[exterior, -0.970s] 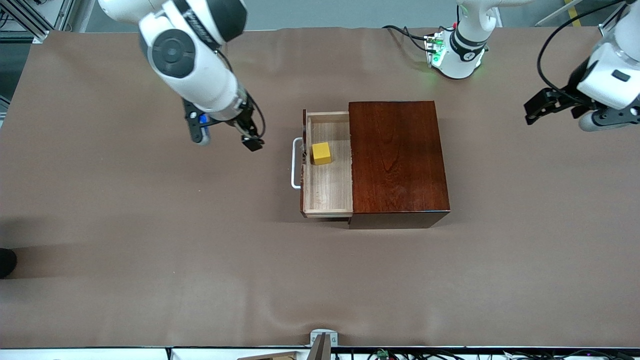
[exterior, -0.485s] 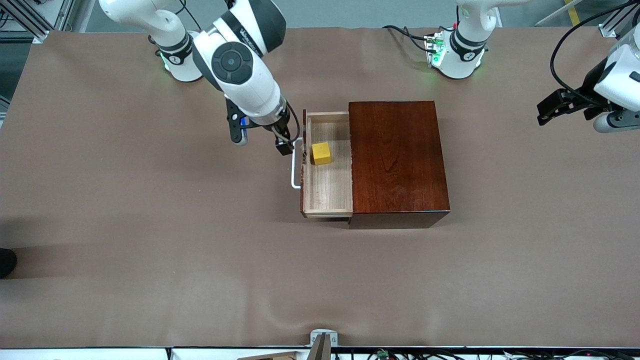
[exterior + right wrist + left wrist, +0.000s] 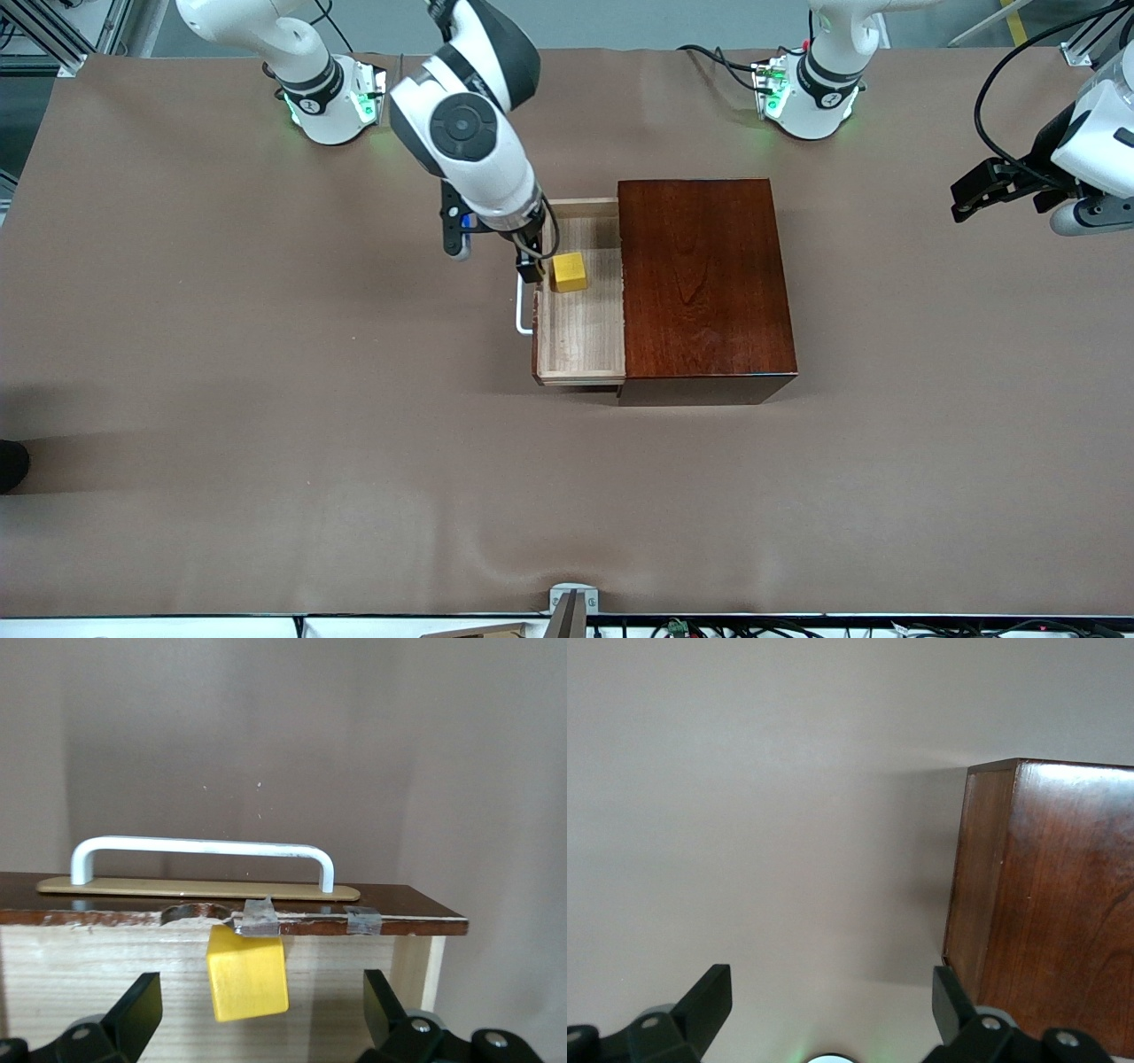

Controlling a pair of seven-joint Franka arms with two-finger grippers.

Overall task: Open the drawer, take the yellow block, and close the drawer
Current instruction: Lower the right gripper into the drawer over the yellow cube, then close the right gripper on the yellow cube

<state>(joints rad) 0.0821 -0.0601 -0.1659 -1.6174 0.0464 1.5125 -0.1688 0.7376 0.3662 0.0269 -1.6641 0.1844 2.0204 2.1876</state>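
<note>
Front view shows, nearest its camera, the bare brown worktop (image 3: 266, 461), then the glossy mahogany box (image 3: 704, 283) near the middle, with the drawer (image 3: 580, 341) pulled out toward the right arm's end of the worktop. Its pale wood tray lies exposed and its white handle (image 3: 523, 310) stands on the dark front. The yellow block (image 3: 569, 272) rests on the drawer floor, in the half of the tray farther from the front camera, close to the drawer front. The right gripper (image 3: 532, 266) hangs over the drawer front just beside the block, its fingers spread wide and holding nothing; in the right wrist view the block (image 3: 247, 983) sits between the two dark fingers (image 3: 133, 1014) without touching either, and the handle (image 3: 202, 857) shows above a chipped, taped edge of the front. The left gripper (image 3: 983, 190) waits in the air over the left arm's end of the worktop, well apart from the box; the left wrist view shows its fingers (image 3: 704, 1005) spread apart and empty, with a corner of the box (image 3: 1045, 904) nearby.
</note>
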